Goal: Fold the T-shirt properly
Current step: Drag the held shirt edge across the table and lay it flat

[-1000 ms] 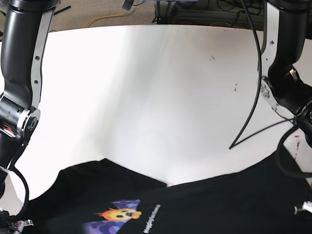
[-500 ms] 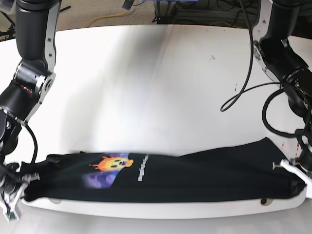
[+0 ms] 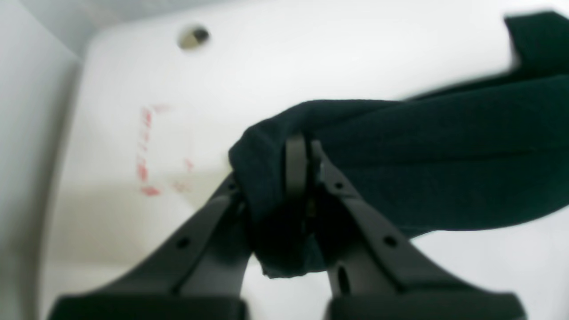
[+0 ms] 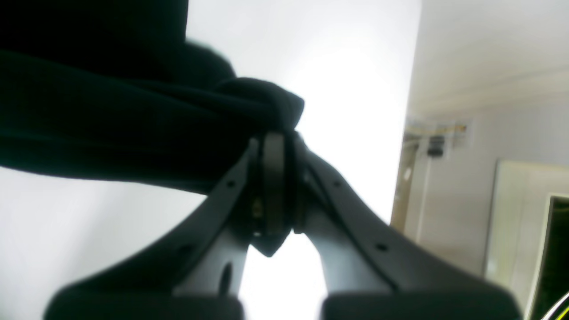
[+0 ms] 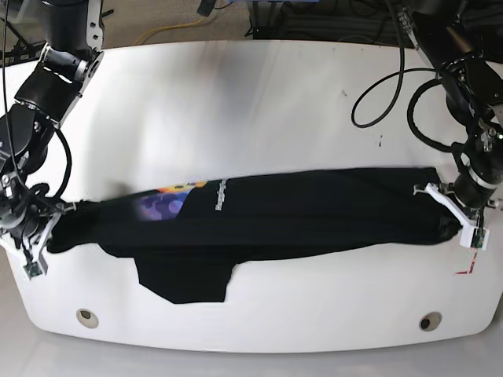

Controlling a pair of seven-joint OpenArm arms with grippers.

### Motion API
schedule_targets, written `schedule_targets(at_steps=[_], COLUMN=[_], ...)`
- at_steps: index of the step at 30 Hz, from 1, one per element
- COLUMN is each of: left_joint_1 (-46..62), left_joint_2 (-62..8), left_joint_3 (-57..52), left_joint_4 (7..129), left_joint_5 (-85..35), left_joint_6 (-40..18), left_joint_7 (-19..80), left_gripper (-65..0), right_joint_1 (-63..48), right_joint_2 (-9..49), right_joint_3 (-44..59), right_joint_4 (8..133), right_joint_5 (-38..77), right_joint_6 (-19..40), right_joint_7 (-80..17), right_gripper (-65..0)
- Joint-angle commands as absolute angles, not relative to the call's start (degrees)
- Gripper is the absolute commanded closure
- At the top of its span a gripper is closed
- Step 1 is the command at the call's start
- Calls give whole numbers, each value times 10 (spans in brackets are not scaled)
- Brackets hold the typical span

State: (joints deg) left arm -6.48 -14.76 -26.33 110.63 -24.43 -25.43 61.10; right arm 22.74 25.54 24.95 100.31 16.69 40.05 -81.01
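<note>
At the left of the base view the right gripper (image 5: 49, 239) had its jaws clamped on one bunched end of the T-shirt (image 5: 314, 212), which was stretched in a long band across the near half of the white counter (image 5: 236, 110). A loose flap hung from the band toward the counter's near edge, and the colourful print showed close to that end. At the right of the view the left gripper (image 5: 458, 225) was clamped on the other bunched end, just beside some red marks (image 3: 146, 151). The cloth looked soft, light and limp; it would likely sag wherever unsupported, so hems or corners seemed the best holds. There was one shirt, two grippers and two holes in the counter.
</note>
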Motion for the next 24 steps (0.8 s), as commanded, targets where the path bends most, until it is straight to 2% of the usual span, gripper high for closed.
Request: schedule_targets(at_steps=[1, 14, 24], left_joint_1=[-51, 100, 175], left_joint_2=[-159, -159, -176], left_joint_3=[-284, -293, -308], left_joint_4=[1117, 1117, 1116], left_joint_5=[-255, -277, -278], left_joint_6=[-250, -250, -250], left_joint_7=[596, 596, 596], left_gripper=[0, 0, 0], right_joint_1=[211, 51, -41], right_joint_2=[264, 263, 265], right_joint_3=[267, 303, 326], right_joint_4=[1025, 1033, 1030], right_joint_5=[182, 229, 275], right_joint_6=[400, 400, 400], right_joint_7=[-800, -800, -800], right_gripper=[0, 0, 0])
